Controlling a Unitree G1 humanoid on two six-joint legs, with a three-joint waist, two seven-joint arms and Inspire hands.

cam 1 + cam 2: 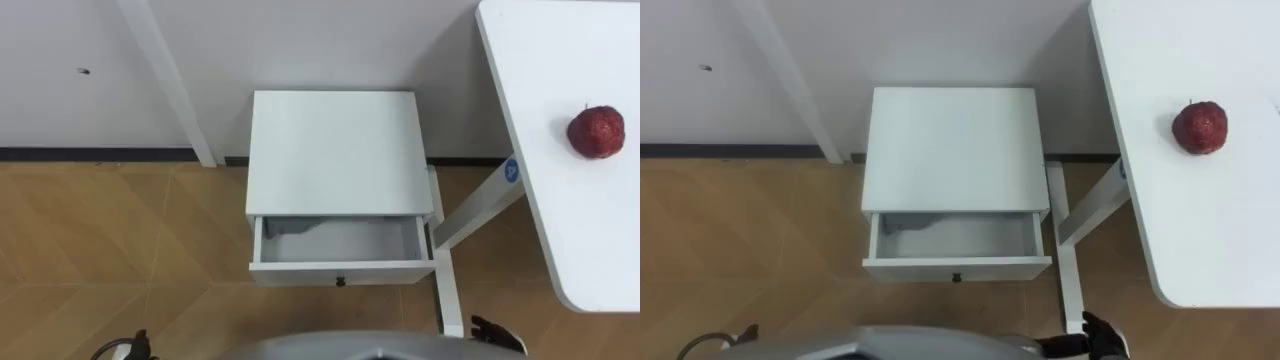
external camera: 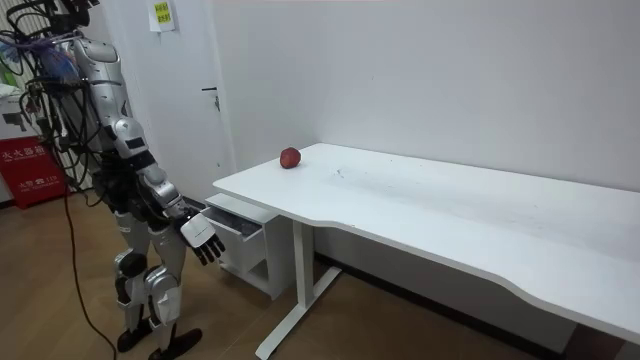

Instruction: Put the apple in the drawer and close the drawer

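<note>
A red apple (image 1: 597, 131) lies on the white table (image 1: 560, 230), well ahead of the right hand (image 2: 203, 241), whose fingers hang loose and empty. The open drawer (image 1: 300, 270) sits near those fingers. Whether the left hand (image 1: 138, 346), low beside it, is closed cannot be told.

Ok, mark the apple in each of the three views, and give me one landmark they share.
Left eye view: the apple lies at the far right, on the white table.
Room view: the apple is left of centre, near the table's left end.
Right eye view: the apple is at the upper right, on the table.
Shared landmark: the open drawer of the white cabinet beside the table.
</note>
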